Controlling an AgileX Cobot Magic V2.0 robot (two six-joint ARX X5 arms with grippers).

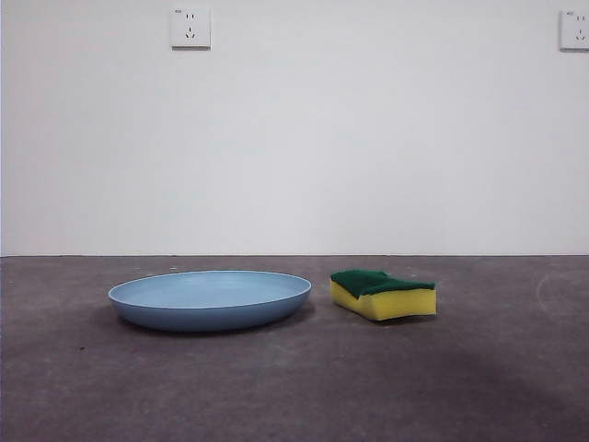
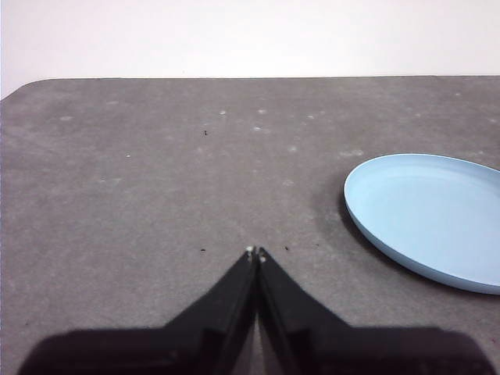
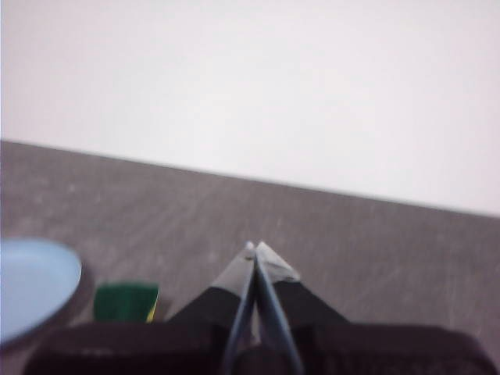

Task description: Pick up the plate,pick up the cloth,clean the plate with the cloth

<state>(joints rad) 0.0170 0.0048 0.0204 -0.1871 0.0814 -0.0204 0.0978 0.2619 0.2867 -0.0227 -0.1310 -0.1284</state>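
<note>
With both grippers' fingers pressed together and empty, the plate (image 1: 210,299) on the counter (image 1: 294,387) may skid when its low rim is pinched.

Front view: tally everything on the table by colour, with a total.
Light blue: 1, the plate
Yellow with a dark green top: 1, the sponge
Total: 2

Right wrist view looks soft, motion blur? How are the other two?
Right wrist view: blurred throughout, right gripper, sponge and plate smeared. Left wrist view: sharp, plate casts a dark shadow on the table. Front view: sharp, even light, soft shadows.
</note>
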